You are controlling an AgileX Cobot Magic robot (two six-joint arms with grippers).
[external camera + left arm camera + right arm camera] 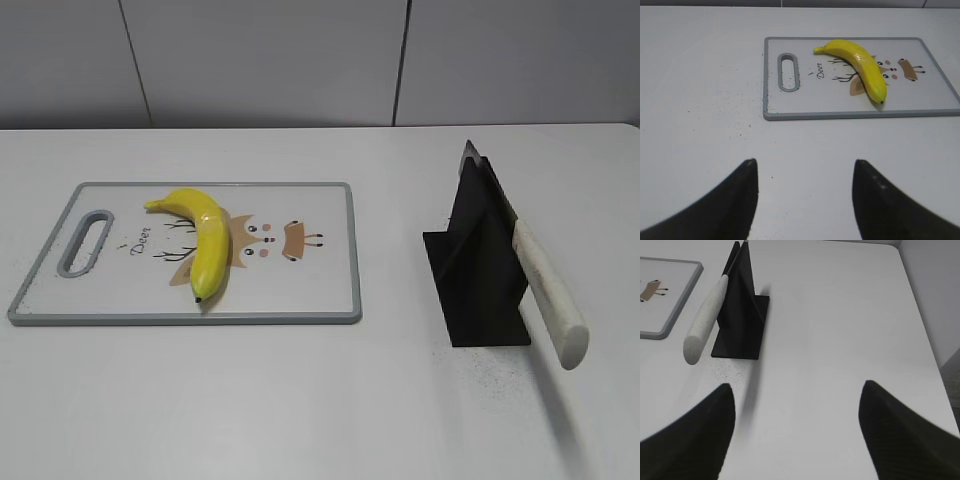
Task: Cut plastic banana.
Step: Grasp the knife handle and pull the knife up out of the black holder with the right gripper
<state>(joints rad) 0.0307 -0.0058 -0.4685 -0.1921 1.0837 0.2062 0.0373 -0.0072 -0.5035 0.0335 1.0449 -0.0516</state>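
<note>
On the white counter, left of centre, sits a cutting board with a grey rim, a handle slot at its left end and a little deer cartoon printed on it. And lying right across that board is the banana, glossy yellow, stem pointing to the far left, dark tip toward the near edge, curved over the drawing. Over to the right, well apart from the board, stands a black knife stand, and a knife rests in it at a slant, its white handle sticking out toward the near right, blade tip poking up at the far end. Down at the left wrist, the left gripper hangs above bare counter, short of the board, its 2 dark fingers spread wide with nothing between them. Same story on the right: the right gripper is above the counter near the stand, fingers wide apart, holding nothing.
</note>
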